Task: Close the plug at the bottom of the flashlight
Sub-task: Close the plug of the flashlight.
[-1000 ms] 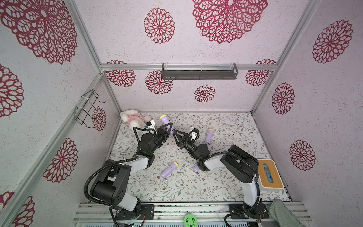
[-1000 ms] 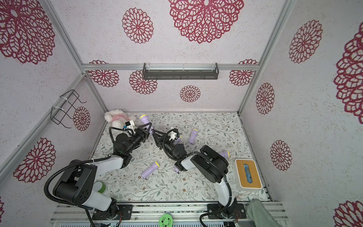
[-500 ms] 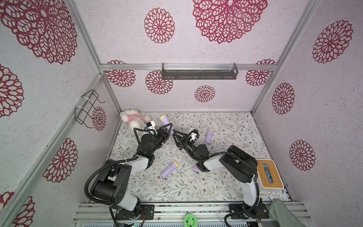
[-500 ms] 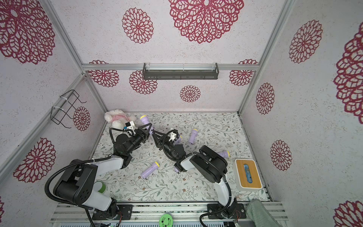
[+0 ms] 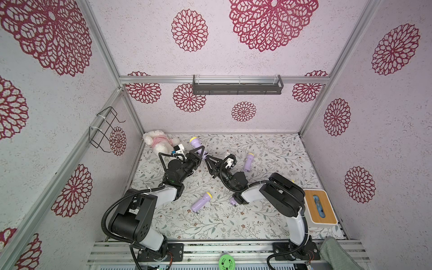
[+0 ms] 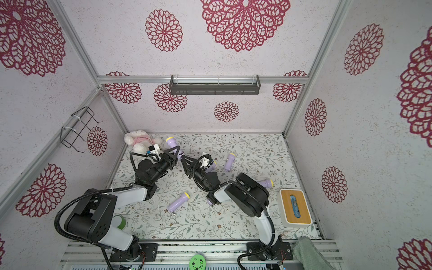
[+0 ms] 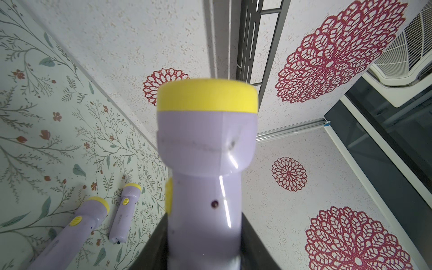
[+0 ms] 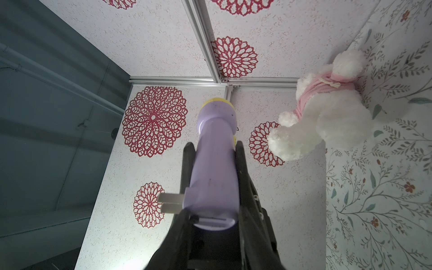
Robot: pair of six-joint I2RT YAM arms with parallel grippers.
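A purple flashlight (image 5: 195, 143) with a yellow head is held above the table's back left, also in a top view (image 6: 171, 143). My left gripper (image 7: 204, 224) is shut on its body, fingers (image 7: 247, 233) pressed on both sides. My right gripper (image 8: 214, 147) comes from the opposite side and is closing on the flashlight's (image 8: 215, 168) bottom end. The plug (image 8: 169, 203), two metal prongs, sticks out sideways past one finger (image 8: 185, 177). In both top views the two grippers (image 5: 198, 150) (image 5: 207, 159) meet tip to tip.
Other purple flashlights lie on the floral table (image 5: 201, 201) (image 5: 248, 161) (image 6: 265, 184). A white stuffed toy (image 5: 159, 141) sits in the back left corner. A wood-topped box (image 5: 320, 210) stands at the right edge. A wire rack (image 5: 105, 128) hangs on the left wall.
My right gripper's fingers have drawn in around the flashlight's bottom end. Both arms and the flashlight stay about where they were.
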